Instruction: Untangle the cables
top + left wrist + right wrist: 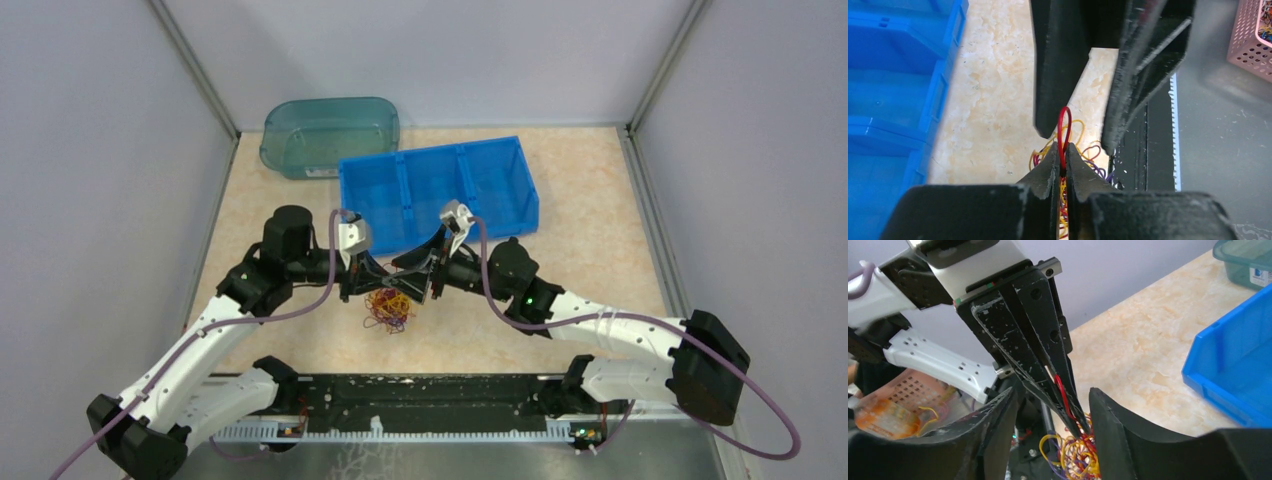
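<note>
The cables (388, 308) are a small clump of red, yellow and purple wires hanging above the table, between the two grippers. My left gripper (366, 287) is shut on a red cable loop (1064, 131), which sticks up past its fingertips (1052, 159). The rest of the clump (1083, 152) hangs below and behind the jaws. My right gripper (424, 287) is open and faces the left one. Its two fingers (1108, 430) straddle the left gripper's tips, with the clump (1079, 456) below. In the right wrist view the red cable (1063, 395) runs between the left gripper's shut jaws.
A blue divided bin (440, 190) stands just behind the grippers, and a teal tub (330, 135) is at the back left. A black strip (420, 395) runs along the table's near edge. A pink perforated basket (1253, 42) sits off the table beyond that edge.
</note>
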`<action>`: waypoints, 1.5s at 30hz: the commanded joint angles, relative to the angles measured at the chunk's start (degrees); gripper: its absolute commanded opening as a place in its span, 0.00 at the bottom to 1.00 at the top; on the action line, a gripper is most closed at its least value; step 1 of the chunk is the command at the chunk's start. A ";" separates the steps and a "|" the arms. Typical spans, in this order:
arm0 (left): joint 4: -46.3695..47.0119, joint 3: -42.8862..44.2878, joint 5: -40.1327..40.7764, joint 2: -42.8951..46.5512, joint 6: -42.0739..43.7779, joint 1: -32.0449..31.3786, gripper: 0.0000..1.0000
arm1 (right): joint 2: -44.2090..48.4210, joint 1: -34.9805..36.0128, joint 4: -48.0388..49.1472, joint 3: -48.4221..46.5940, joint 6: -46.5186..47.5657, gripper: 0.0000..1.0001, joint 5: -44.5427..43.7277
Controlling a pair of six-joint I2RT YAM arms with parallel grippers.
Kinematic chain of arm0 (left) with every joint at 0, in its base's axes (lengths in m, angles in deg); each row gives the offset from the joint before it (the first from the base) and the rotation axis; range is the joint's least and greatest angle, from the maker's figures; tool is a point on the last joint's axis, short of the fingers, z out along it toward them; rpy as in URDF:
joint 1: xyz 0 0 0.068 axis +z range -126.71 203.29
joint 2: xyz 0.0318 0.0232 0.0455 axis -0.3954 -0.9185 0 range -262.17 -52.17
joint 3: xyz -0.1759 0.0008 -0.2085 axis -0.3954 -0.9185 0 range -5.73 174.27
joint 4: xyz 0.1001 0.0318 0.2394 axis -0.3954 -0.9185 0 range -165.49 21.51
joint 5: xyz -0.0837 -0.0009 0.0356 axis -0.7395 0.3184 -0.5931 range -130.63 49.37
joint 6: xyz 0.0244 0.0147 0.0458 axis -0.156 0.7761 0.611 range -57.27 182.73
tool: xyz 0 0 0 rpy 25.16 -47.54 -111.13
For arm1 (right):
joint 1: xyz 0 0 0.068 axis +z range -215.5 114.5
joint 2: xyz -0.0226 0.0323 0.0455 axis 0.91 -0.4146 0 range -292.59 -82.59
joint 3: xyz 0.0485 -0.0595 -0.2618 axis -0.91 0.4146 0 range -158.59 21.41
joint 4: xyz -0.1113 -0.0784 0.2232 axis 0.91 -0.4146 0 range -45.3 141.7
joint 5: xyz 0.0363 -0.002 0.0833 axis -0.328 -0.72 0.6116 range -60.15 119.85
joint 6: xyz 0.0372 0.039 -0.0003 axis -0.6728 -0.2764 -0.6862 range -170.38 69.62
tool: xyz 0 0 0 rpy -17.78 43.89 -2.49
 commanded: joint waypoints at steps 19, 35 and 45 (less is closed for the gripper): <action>6.90 4.67 -0.77 -0.29 -16.14 -0.31 0.00 | 11.34 0.82 -1.99 8.73 11.23 0.77 -14.64; 10.93 5.87 -0.87 -2.04 -22.58 -0.23 0.00 | 3.38 3.28 6.73 5.21 11.91 0.76 -18.55; 10.79 7.11 -3.12 -2.39 -24.18 -0.23 0.00 | -0.94 6.77 14.47 5.07 15.57 0.67 -33.14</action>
